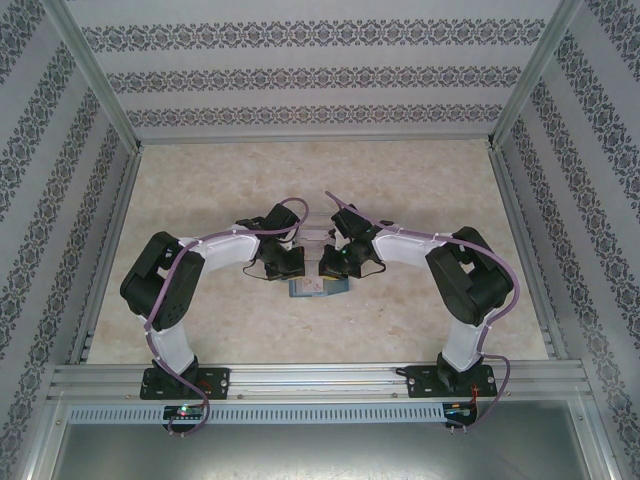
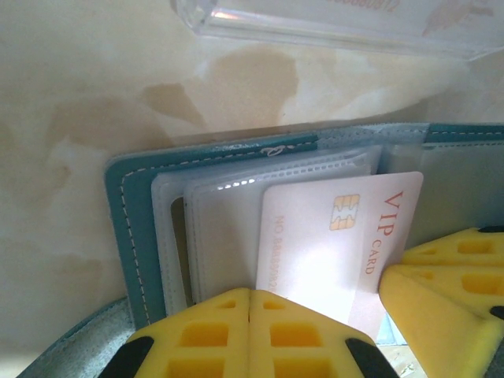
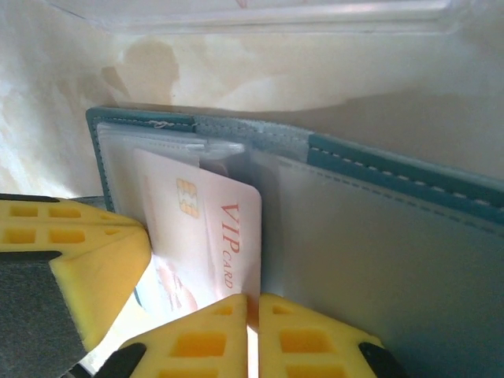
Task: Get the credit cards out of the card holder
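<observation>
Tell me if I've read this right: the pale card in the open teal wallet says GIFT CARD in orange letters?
Not quite. The left wrist view shows the card reads VIP CARD, not GIFT CARD. The rest stands: it is pale, orange-lettered, and sits in the open teal wallet.

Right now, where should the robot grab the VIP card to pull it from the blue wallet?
By the bare edge of the VIP card beside its words, where it pokes out of the clear sleeve toward the fold of the card holder. Come from the fold side: the card is thin, its other end tucked under plastic. The right gripper seems pinched there.
</observation>
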